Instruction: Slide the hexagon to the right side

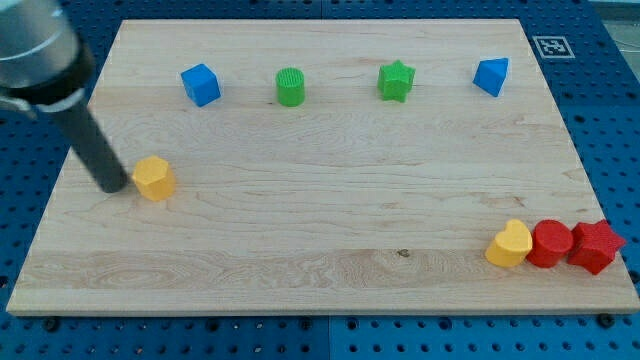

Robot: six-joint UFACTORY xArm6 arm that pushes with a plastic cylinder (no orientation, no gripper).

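A yellow hexagon block (154,178) lies at the view's left on the wooden board (320,230). My tip (112,186) is just left of the hexagon, touching it or nearly so. The dark rod rises from the tip toward the view's top left. On the right side of the board, near the bottom, a yellow heart block (510,243), a red cylinder (551,243) and a red star (595,246) stand in a row.
Along the view's top stand a blue cube (200,84), a green cylinder (290,87), a green star (396,80) and a blue angular block (491,76). A fiducial marker (551,46) lies off the board's top right corner.
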